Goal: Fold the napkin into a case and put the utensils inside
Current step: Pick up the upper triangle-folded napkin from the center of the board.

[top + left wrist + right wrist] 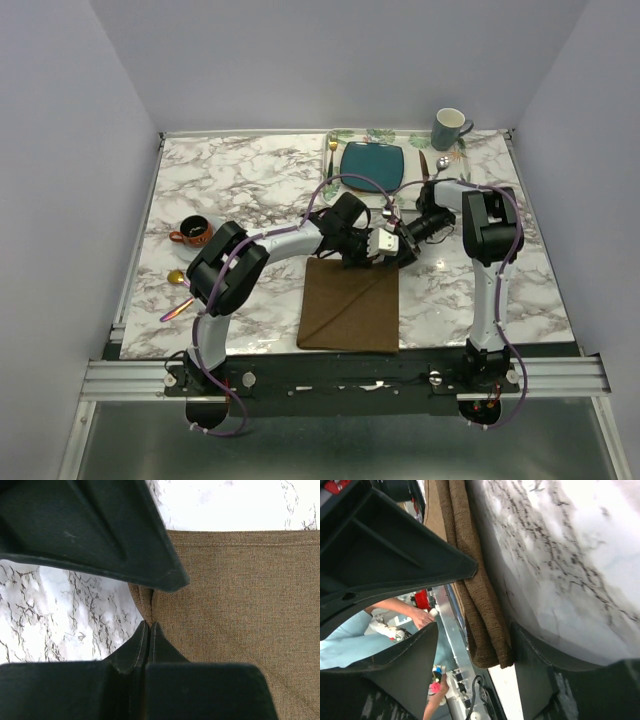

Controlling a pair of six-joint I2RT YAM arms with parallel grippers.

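Note:
The dark brown napkin (350,305) lies folded near the table's front edge. My left gripper (346,256) is at its far edge. In the left wrist view the jaws (149,626) are shut, pinching a fold of the napkin (240,605). My right gripper (400,254) is at the napkin's far right corner. Its fingers (477,630) stand open on either side of the layered napkin corner (480,605), with one finger low against the marble and a gap to the other. An iridescent utensil with a golden spoon bowl (176,290) lies at the table's left edge.
An orange cup (193,232) stands at the left. At the back lies a leaf-printed placemat (400,137) with a teal plate (372,166), a gold fork (331,155), a dark knife (423,166), a spoon (441,162) and a grey mug (450,128).

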